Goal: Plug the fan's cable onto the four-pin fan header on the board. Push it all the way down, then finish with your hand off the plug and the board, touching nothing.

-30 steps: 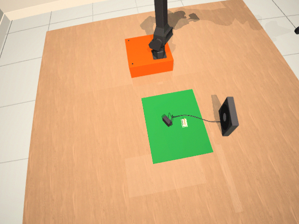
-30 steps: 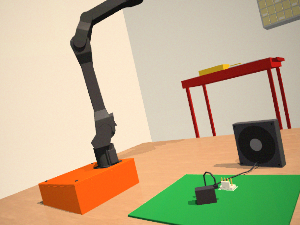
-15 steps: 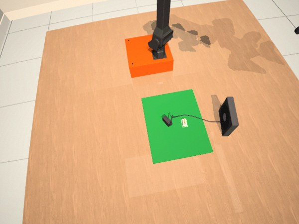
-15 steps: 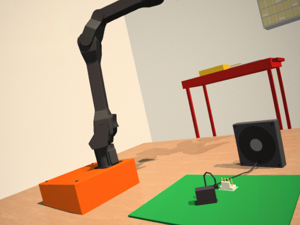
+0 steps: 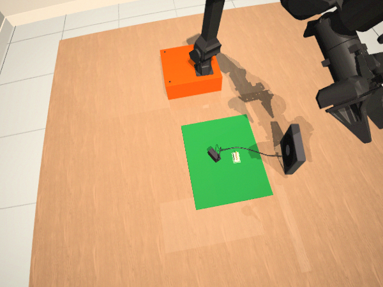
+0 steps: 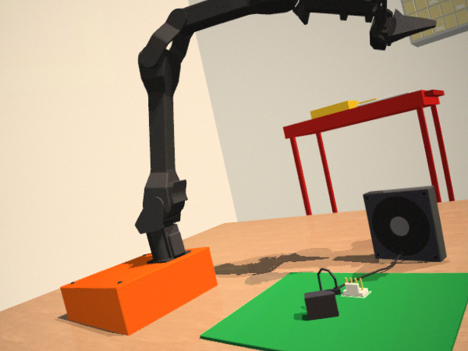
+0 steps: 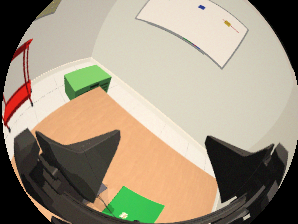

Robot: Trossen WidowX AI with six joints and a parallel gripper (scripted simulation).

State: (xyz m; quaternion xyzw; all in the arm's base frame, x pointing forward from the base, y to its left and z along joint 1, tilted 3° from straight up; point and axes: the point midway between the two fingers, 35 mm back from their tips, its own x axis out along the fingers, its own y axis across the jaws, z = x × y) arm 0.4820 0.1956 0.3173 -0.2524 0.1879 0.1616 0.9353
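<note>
The black plug [image 5: 214,154] [image 6: 321,306] lies on the green board [image 5: 223,188] [image 6: 413,327] [image 7: 145,204], beside the header and apart from it. Its wires loop up behind it and join the dark cable [image 5: 265,154] [image 6: 384,270], which runs to the fan [image 5: 297,150] [image 6: 399,226]. The white four-pin header [image 5: 236,157] [image 6: 352,289] [image 7: 124,215] stands on the board with its gold pins bare. My gripper [image 7: 165,138] is open and empty, held high above the table and well away from the plug and board. In the wrist view the plug is hard to make out.
The fan stands upright just off the board's edge, on the wooden table top [image 5: 112,191]. The orange base block [image 5: 195,87] [image 6: 168,292] carries the arm. A red table [image 6: 359,117] and a green cabinet [image 7: 87,80] stand in the background.
</note>
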